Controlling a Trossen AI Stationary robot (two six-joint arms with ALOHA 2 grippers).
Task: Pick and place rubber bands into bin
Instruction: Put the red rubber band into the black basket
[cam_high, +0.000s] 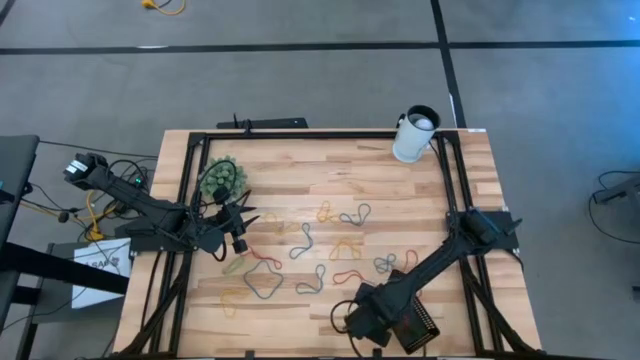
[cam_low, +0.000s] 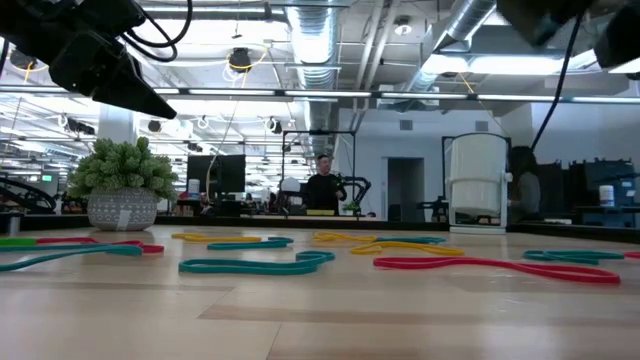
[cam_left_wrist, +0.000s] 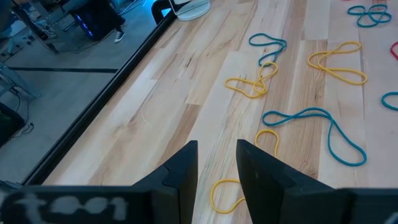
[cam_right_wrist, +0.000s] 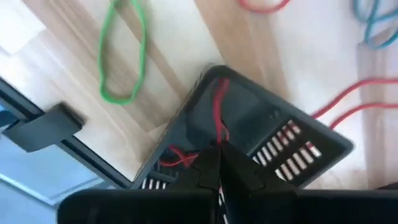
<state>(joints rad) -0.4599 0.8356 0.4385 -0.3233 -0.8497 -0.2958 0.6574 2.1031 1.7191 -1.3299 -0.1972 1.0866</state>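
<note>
Several rubber bands (cam_high: 300, 245) in red, blue, green and yellow lie flat on the wooden table (cam_high: 330, 180). The black bin (cam_high: 420, 325) sits at the near edge, right of the middle, and also shows in the right wrist view (cam_right_wrist: 267, 118). My right gripper (cam_right_wrist: 217, 163) is over the bin, shut on a red rubber band (cam_right_wrist: 219, 109). My left gripper (cam_left_wrist: 217, 165) hangs above the table's left part, slightly open and empty, over a yellow band (cam_left_wrist: 227, 190). My right gripper pinches the red rubber band between its two fingertips (cam_right_wrist: 208, 165), coming from above and pointing down into the bin. One strand (cam_right_wrist: 219, 124) runs slack from the tips across the inside of the bin, and another bit (cam_right_wrist: 177, 158) curls beside the fingers.
A small potted plant (cam_high: 222, 178) stands at the far left and a white cup (cam_high: 415, 133) at the far right corner. A black frame rail (cam_high: 190, 200) runs around the table. A green band (cam_right_wrist: 121, 56) lies just outside the bin.
</note>
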